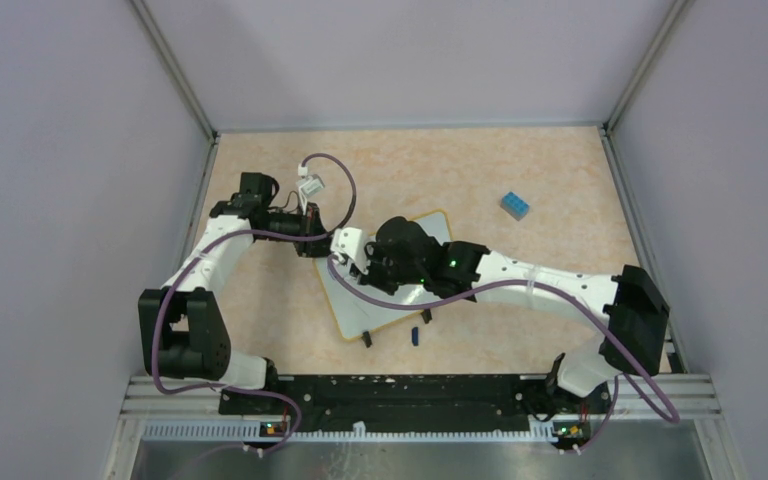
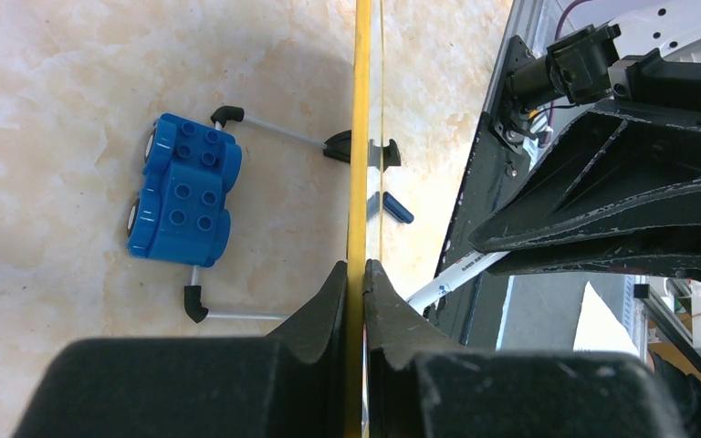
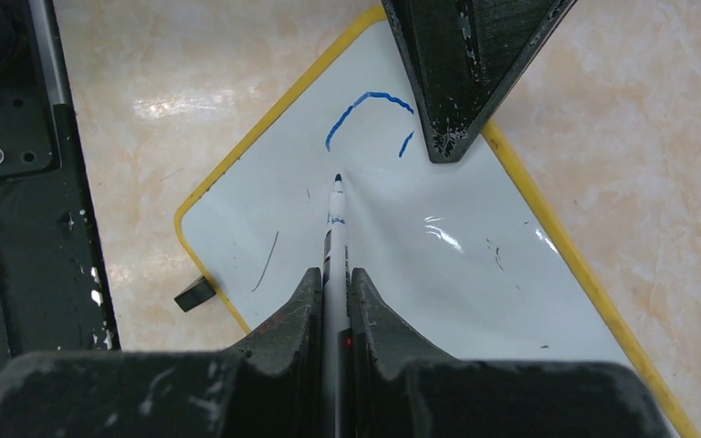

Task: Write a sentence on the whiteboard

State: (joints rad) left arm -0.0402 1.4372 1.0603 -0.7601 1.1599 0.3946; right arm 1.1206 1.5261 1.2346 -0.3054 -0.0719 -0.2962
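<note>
The whiteboard (image 3: 475, 265), white with a yellow rim, is held tilted over the table (image 1: 360, 312) by my left gripper. My left gripper (image 2: 363, 272) is shut on its yellow rim (image 2: 361, 137), seen edge-on. My right gripper (image 3: 335, 278) is shut on a white marker (image 3: 336, 228), also seen as a white marker (image 2: 445, 285) from the left wrist. Its blue tip touches the board. Of the sentence only a blue arc (image 3: 365, 102) and a short stroke beside it show, just beyond the tip. The right arm hides most of the board from above.
A blue block (image 1: 516, 206) sits on the table to the right of the board, and another blue block (image 2: 183, 190) shows from the left wrist. A small blue marker cap (image 1: 414, 335) lies near the board's black clip feet (image 1: 366, 339). Walls enclose the table.
</note>
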